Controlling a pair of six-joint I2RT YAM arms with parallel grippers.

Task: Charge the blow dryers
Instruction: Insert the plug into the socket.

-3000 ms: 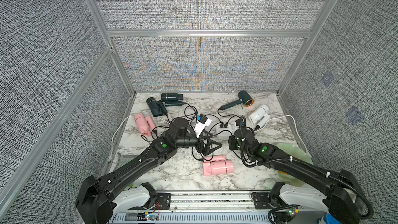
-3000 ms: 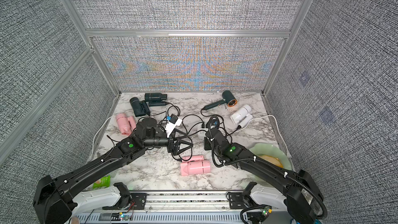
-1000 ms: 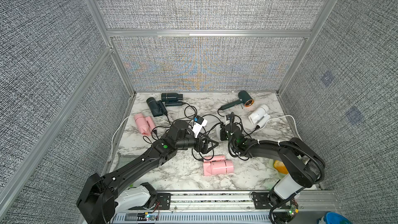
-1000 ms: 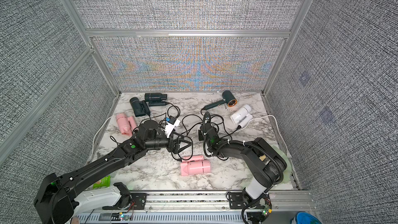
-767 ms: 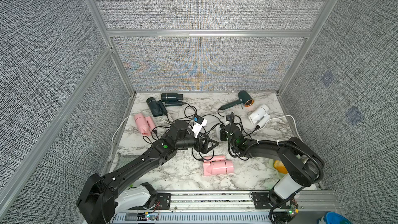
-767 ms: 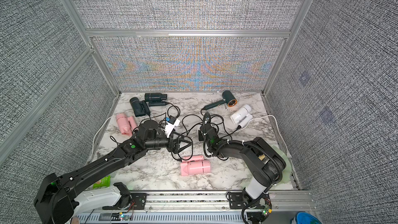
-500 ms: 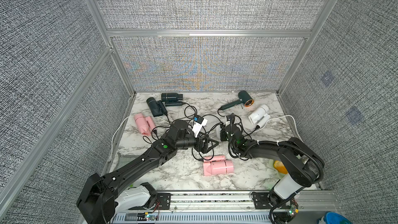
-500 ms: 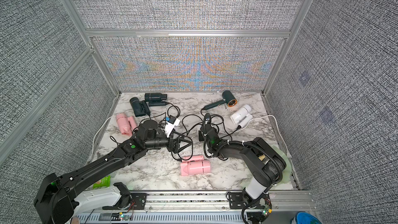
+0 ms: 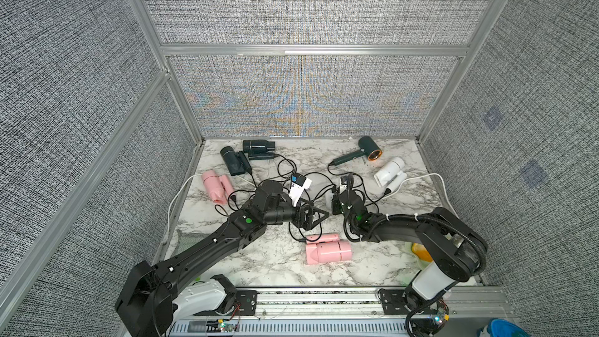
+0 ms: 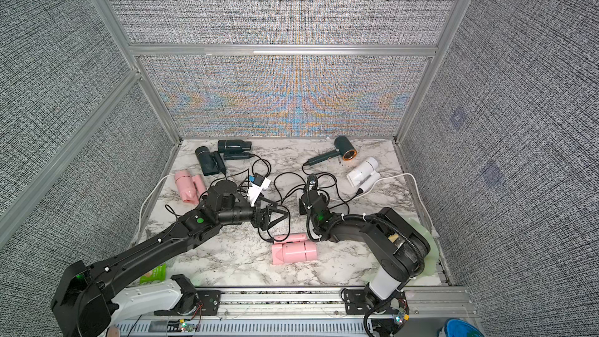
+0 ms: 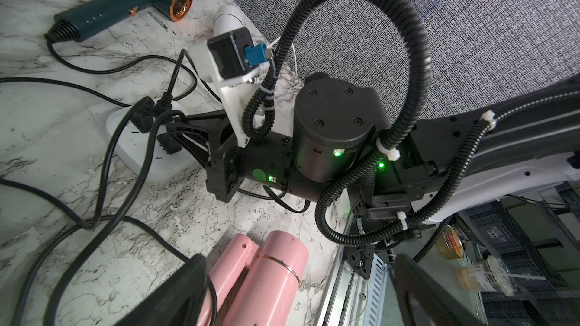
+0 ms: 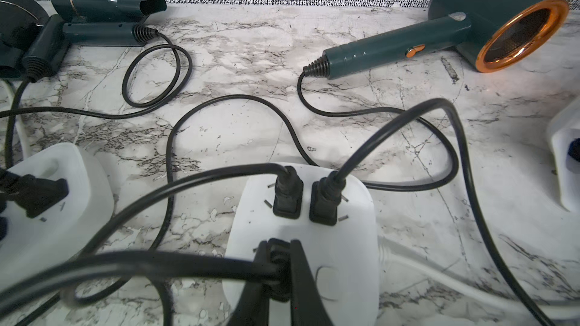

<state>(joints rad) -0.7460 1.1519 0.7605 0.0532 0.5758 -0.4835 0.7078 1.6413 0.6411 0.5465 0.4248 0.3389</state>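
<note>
Right gripper (image 12: 279,247): clenched on a black plug (image 12: 275,265) at the white socket block (image 12: 342,246), mid-table, likely so you can press it home. Left gripper (image 9: 316,217): released, holding nothing, waiting just beside. Pink blow dryer (image 9: 327,249): near the front edge. The other dryers (image 9: 387,173) lie along the far, left and right edges.

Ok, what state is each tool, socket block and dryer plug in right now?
Left tool, open and empty.
Right tool, shut on a black plug.
White socket block, two plugs seated, third held at its face.
Second socket block, at least one plug in.
Copper-ringed dryer, lying on its side, corded.
</note>
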